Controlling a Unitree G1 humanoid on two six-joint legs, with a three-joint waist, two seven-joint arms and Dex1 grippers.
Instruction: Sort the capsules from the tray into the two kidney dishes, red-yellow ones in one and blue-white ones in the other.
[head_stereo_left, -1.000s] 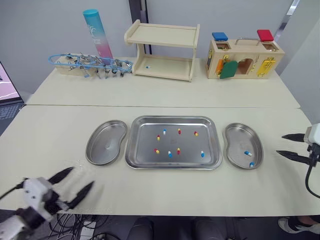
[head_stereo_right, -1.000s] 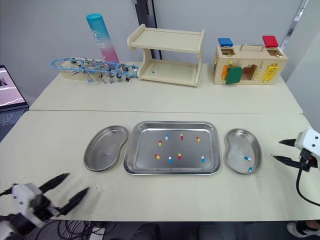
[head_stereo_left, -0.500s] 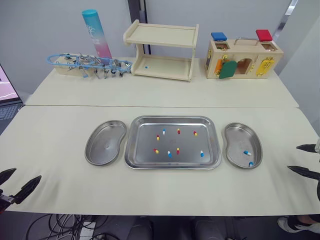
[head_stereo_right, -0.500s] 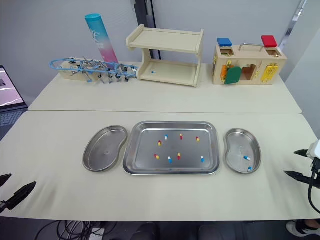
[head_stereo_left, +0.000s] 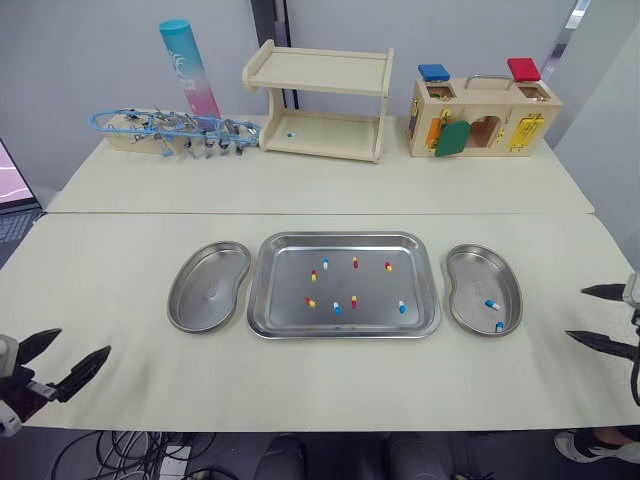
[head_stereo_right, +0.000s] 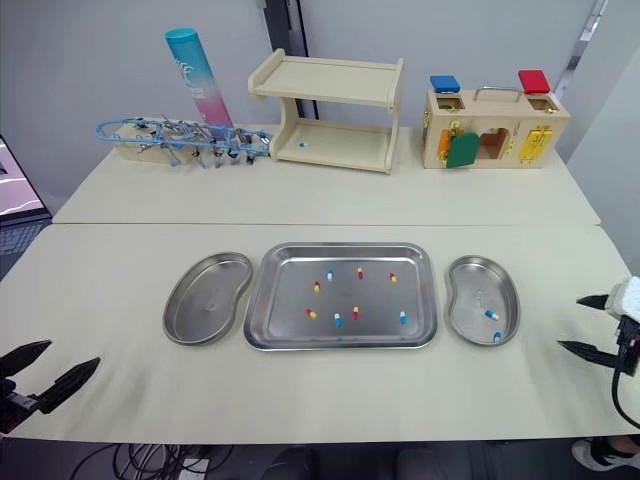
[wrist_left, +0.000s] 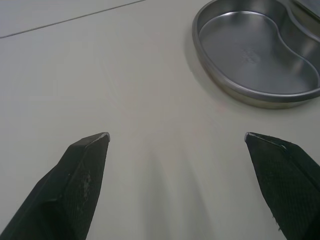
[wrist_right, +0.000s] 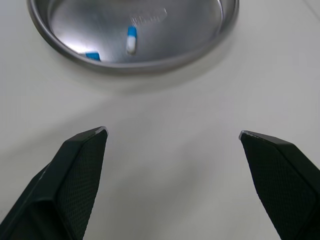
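Capsules (head_stereo_left: 354, 301) lie scattered across the flat steel tray (head_stereo_left: 343, 237) in the middle of the table (head_stereo_left: 120, 260). By my count, five are red-yellow and three blue-white. The right dish (head_stereo_left: 470, 262), just beside the tray, already has two blue-white ones in it. The left dish (head_stereo_left: 209, 298), just beside the tray's other end, has nothing in it. I judge the sorting to be early on, with no red-yellow one delivered yet, and this moment falls between picks.

Both my pincers are low near the table's front edge, well apart from the tray. The left pincer (head_stereo_left: 82, 342) hovers beyond the left dish with its fingers spread wide, holding nothing. Its wrist camera looks over bare tabletop toward that dish. The right pincer (head_stereo_left: 576, 313) sits out past the right dish, also spread and empty, and its wrist camera looks straight at the two capsules already dropped there.

Next I would bring one arm in over the tray and come down on a single capsule. The blue-white one (head_stereo_left: 402, 307) near the tray's right front corner looks the closest reach for the right pincer. The red-yellow one (head_stereo_left: 310, 302) toward the left front suits the left pincer. These are small things on slick metal, so I expect to need a narrow, well-centred pinch or the capsule may skid away.
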